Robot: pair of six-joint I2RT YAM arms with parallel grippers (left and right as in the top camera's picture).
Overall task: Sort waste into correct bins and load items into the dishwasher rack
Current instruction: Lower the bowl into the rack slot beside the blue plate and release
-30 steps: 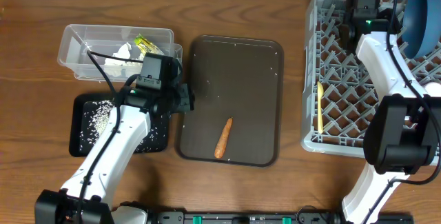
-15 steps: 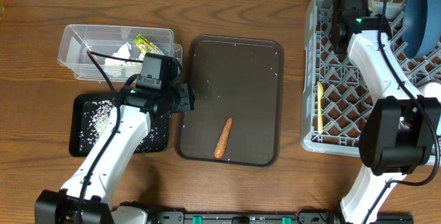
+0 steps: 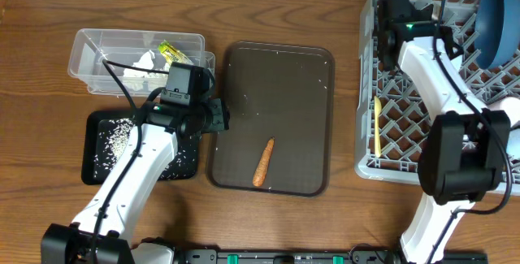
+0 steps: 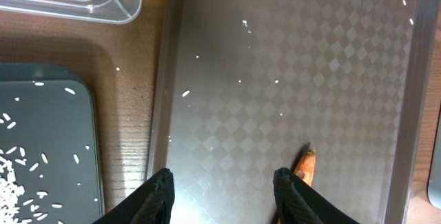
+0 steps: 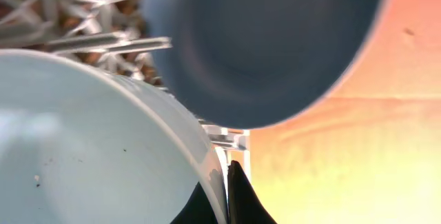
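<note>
My left gripper (image 3: 221,116) (image 4: 222,176) is open and empty, low over the left part of the brown tray. The orange carrot (image 3: 263,163) (image 4: 305,165) lies on that tray, its tip beside my right finger. In the right wrist view my right gripper (image 5: 227,172) is shut on the rim of the white bowl (image 5: 89,148), with the dark-blue plate (image 5: 275,45) just beyond. From overhead the right wrist (image 3: 402,16) is over the back left of the grey rack (image 3: 406,146), and the bowl is hidden under the arm. The plate (image 3: 497,16) stands at the rack's back right. The yellow spoon (image 3: 377,126) lies along its left side.
The clear tub (image 3: 85,57) holds tissue (image 3: 138,61) and a yellow-green wrapper (image 3: 171,51). The black tub (image 3: 91,154) in front of it holds rice (image 3: 114,138). A few rice grains dot the brown tray (image 3: 317,93) (image 4: 331,58).
My right wrist has moved left along the back of the rack. The left arm, carrot and tubs have not moved.
</note>
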